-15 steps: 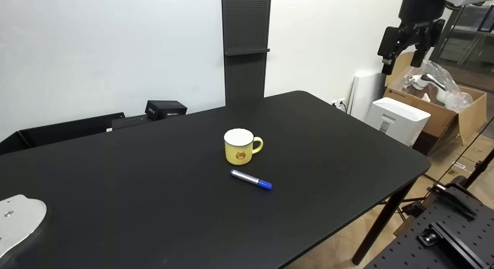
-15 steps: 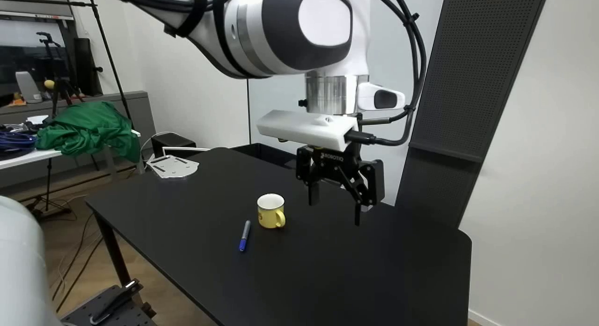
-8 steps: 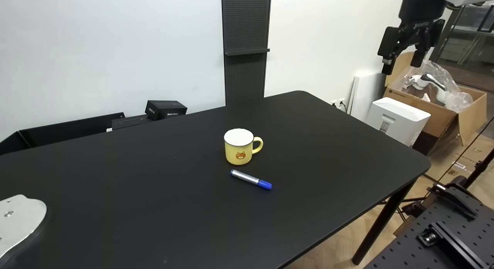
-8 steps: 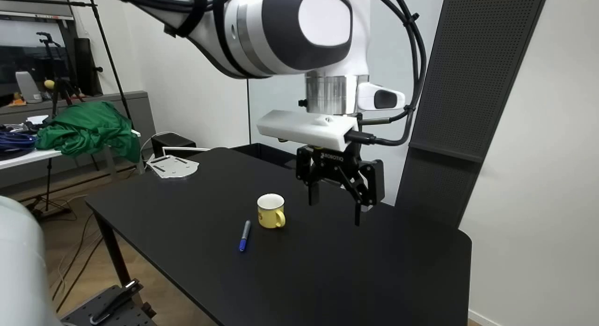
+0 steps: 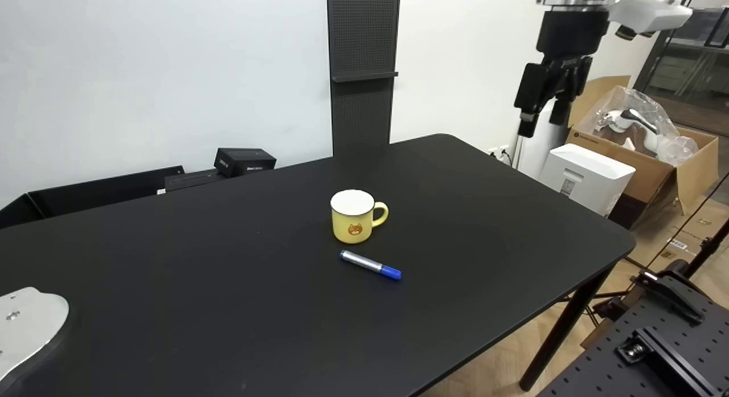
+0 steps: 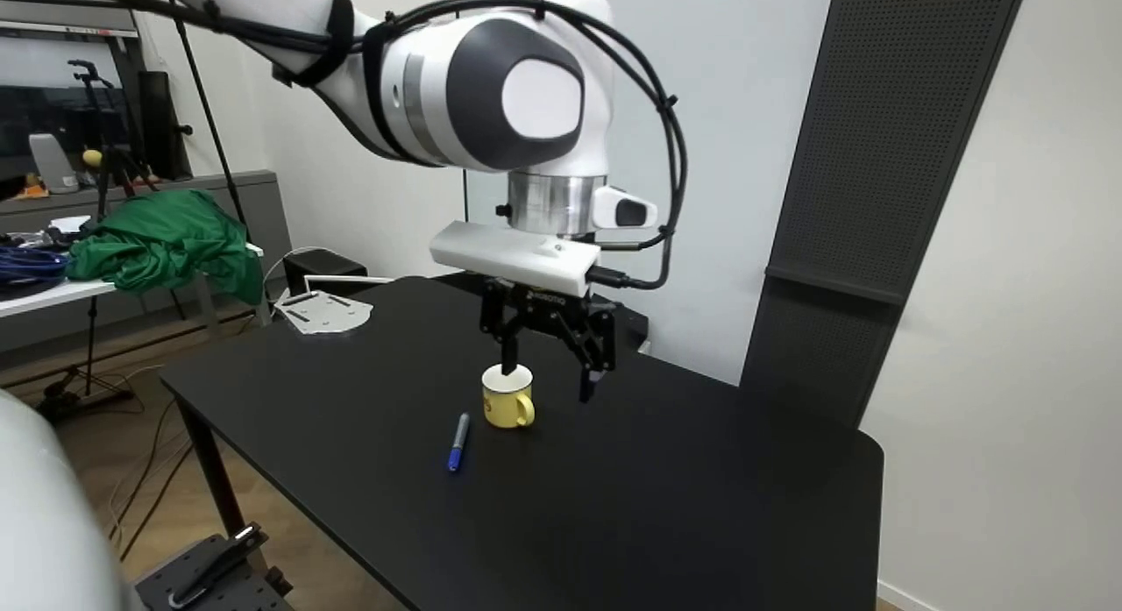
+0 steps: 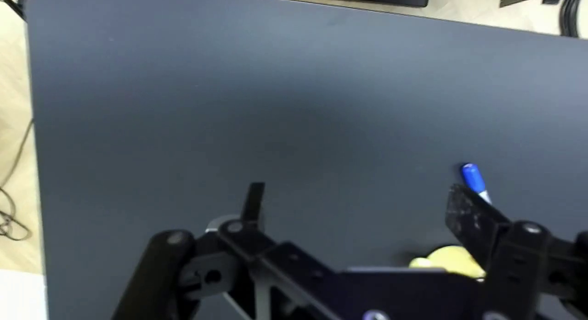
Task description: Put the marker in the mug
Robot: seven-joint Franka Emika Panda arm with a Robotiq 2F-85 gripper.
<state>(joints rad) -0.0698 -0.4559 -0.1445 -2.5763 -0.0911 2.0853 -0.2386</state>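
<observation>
At five o'clock from the mug point(image 5: 350, 222) in an exterior view, the marker point(image 5: 370, 265) is seen; at two, the gripper point(image 5: 543, 123) is spread.

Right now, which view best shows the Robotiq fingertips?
Wrist view: both Robotiq fingertips are largest there, set wide apart. Both exterior views show both, smaller; in an exterior view one visually overlaps the yellow mug.

The robot arm point(image 6: 491, 94), perforated panel point(image 6: 903, 111) and blue cables point(image 6: 31, 266) suggest a lab.
</observation>
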